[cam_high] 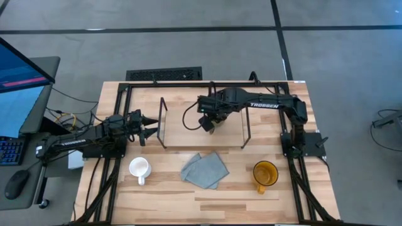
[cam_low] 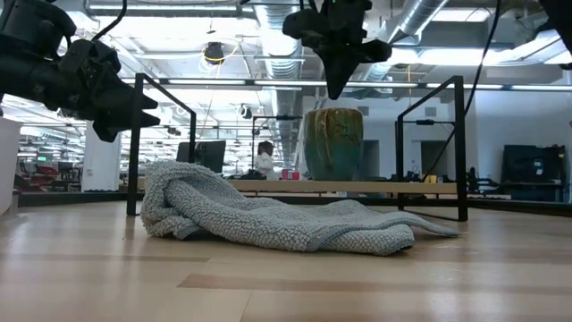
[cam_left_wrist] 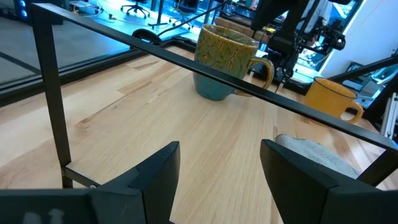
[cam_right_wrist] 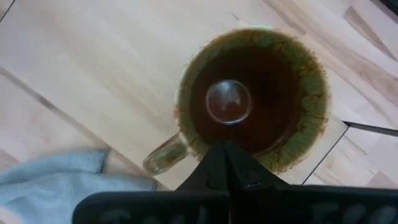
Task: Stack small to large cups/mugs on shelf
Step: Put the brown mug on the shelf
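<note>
The olive-brown mug (cam_low: 333, 143) stands upright on the shelf (cam_low: 268, 186), its dark inside facing up in the right wrist view (cam_right_wrist: 255, 99). My right gripper (cam_low: 338, 88) hangs just above the mug's rim with its fingers shut, pointing down, and touches nothing. My left gripper (cam_left_wrist: 217, 162) is open and empty, level, at the shelf's left wire end (cam_high: 162, 122). The white mug (cam_high: 139, 168) and the yellow-amber mug (cam_high: 265, 173) stand on the tabletop near its front edge.
A grey-blue cloth (cam_high: 205, 169) lies crumpled on the tabletop between the white and yellow mugs, in front of the shelf. The shelf's black wire frame ends (cam_high: 246, 129) stand up at both sides. A dark grille (cam_high: 164, 75) lies beyond the table's far edge.
</note>
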Robot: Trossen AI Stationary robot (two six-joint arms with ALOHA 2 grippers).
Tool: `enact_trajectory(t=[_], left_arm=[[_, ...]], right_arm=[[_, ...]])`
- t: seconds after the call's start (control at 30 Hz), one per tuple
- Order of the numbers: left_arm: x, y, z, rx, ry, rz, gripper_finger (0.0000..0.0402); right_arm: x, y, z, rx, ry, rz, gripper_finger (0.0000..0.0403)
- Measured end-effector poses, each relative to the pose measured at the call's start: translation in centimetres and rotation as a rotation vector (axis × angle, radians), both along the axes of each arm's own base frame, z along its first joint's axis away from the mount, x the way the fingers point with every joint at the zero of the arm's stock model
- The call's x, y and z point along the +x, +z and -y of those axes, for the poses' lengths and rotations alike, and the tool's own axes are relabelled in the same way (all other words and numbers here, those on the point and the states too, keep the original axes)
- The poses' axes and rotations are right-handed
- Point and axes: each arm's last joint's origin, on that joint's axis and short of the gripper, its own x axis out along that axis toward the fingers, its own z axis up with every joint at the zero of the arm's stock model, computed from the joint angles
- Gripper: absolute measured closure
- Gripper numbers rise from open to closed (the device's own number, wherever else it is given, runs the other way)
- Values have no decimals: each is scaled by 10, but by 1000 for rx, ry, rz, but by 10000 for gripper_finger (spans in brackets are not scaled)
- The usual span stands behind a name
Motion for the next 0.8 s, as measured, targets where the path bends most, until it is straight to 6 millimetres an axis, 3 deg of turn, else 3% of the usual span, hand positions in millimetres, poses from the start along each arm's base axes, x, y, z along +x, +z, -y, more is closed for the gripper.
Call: enact_trajectory(t=[0.37, 0.8], left_arm=[[0, 0, 0, 0, 0, 0, 187], [0, 0, 0, 31, -6, -8, 187]], right_arm=[[-2, -20, 13, 43, -38, -38, 401], [0, -20, 12, 88, 13, -25, 401]])
